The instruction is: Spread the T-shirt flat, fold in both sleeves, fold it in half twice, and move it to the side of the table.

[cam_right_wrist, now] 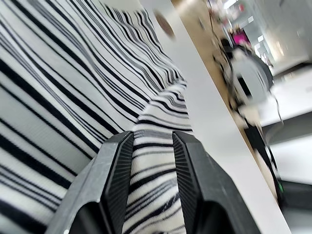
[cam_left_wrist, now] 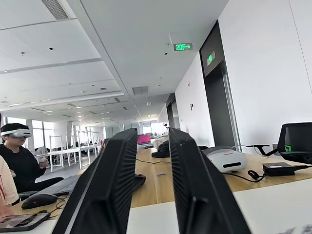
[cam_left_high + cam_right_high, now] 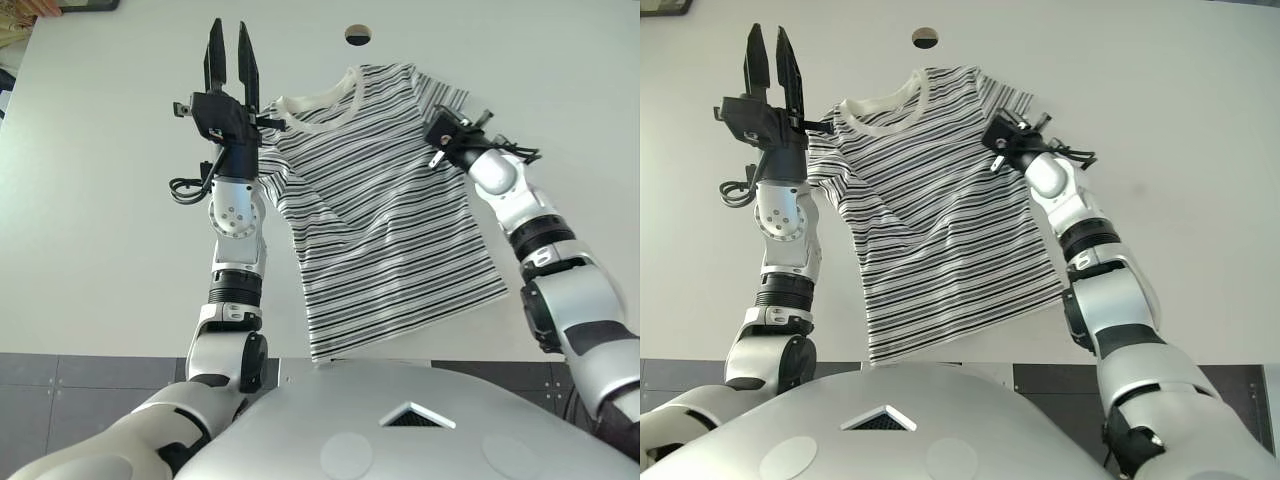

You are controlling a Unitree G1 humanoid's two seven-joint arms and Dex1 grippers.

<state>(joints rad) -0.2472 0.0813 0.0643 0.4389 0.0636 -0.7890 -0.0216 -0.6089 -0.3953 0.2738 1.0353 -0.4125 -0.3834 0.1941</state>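
Note:
A black-and-white striped T-shirt with a white collar lies on the white table, slightly askew, its collar toward the far edge. My left gripper is held up above the table beside the shirt's left shoulder, open with nothing between its fingers. My right gripper is down on the shirt's right sleeve. In the right wrist view, the right gripper is part open around a raised fold of striped sleeve cloth.
A round cable hole sits in the table just beyond the collar. The table's front edge runs close to the shirt's hem. Bare tabletop stretches to the left and right of the shirt.

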